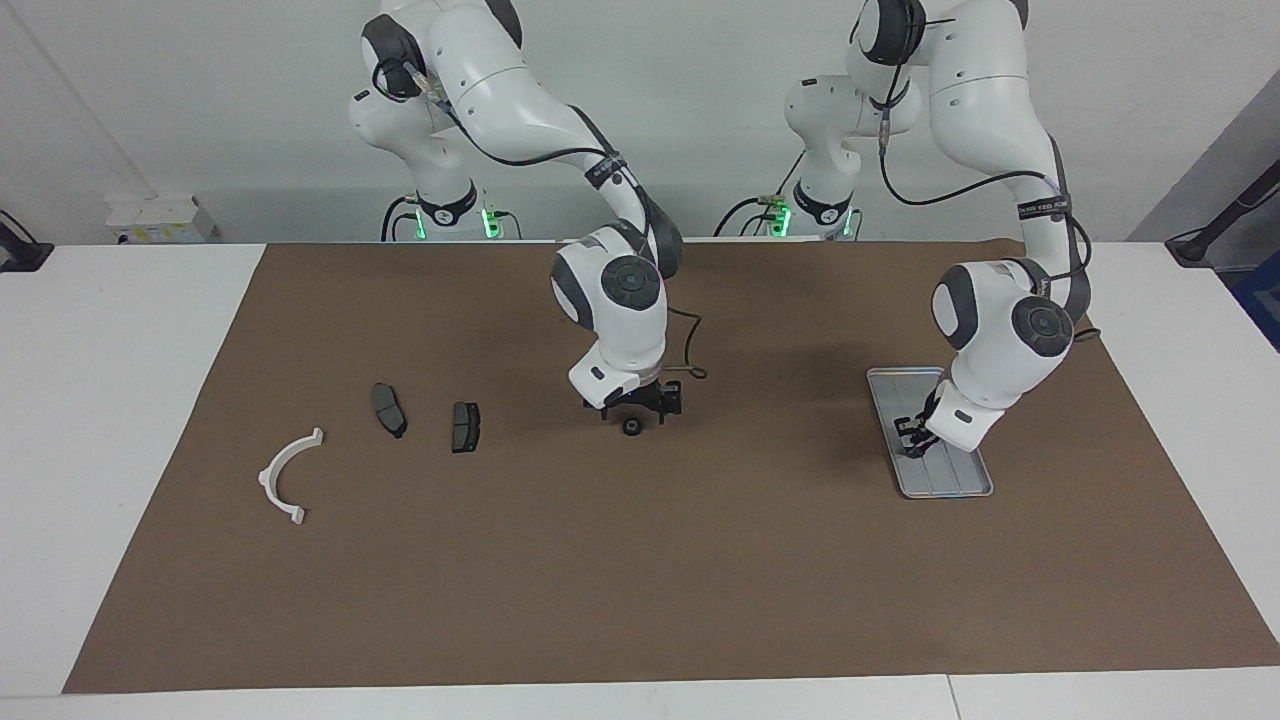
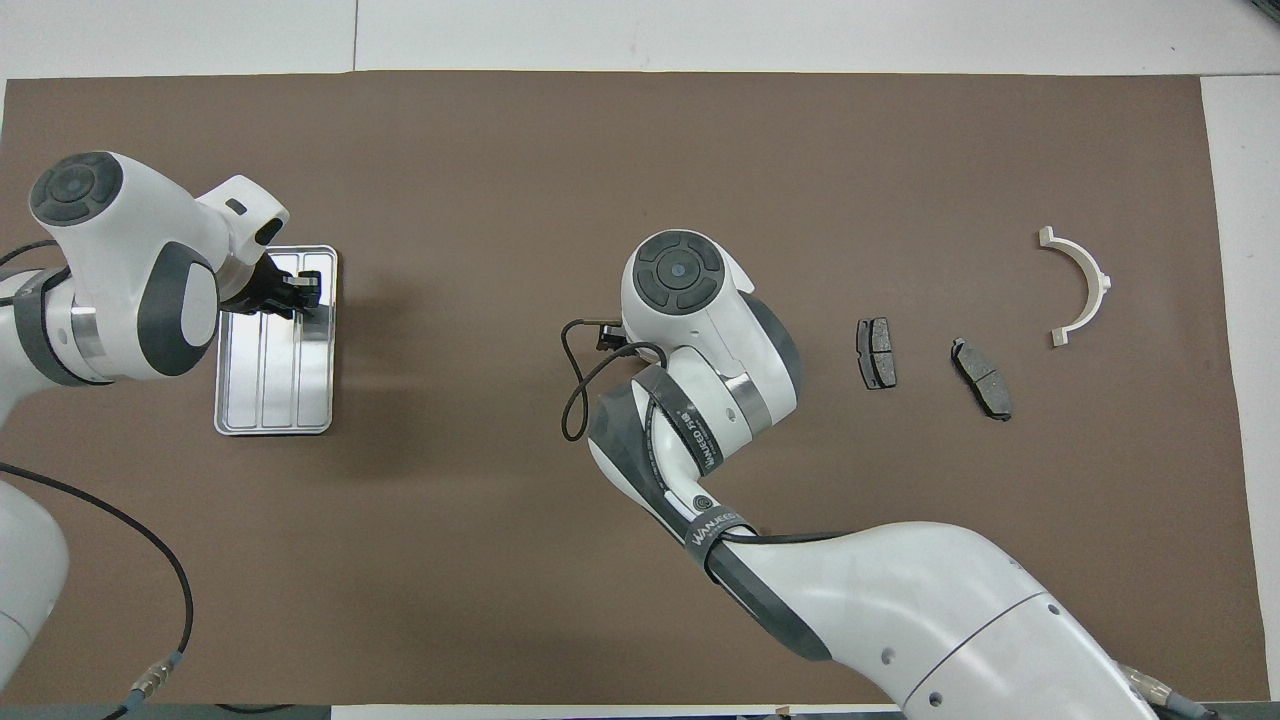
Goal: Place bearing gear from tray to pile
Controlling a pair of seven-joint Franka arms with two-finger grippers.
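A small black bearing gear (image 1: 632, 427) lies on the brown mat near the table's middle. My right gripper (image 1: 640, 408) hangs open just above it; the overhead view hides both under the wrist. The silver tray (image 1: 945, 482) (image 2: 270, 405) sits toward the left arm's end. My left gripper (image 1: 911, 441) (image 2: 300, 296) is down in the tray, partly shut, most likely gripping something. The pile lies toward the right arm's end: a white half-ring bracket (image 1: 285, 470) (image 2: 1085, 285) and two dark brake pads (image 1: 389, 409) (image 2: 982, 378).
A brown mat (image 1: 640, 600) covers most of the white table. The second brake pad (image 1: 465, 426) (image 2: 876, 353) is the pile part closest to the gear. A black cable (image 2: 572, 385) loops off the right wrist.
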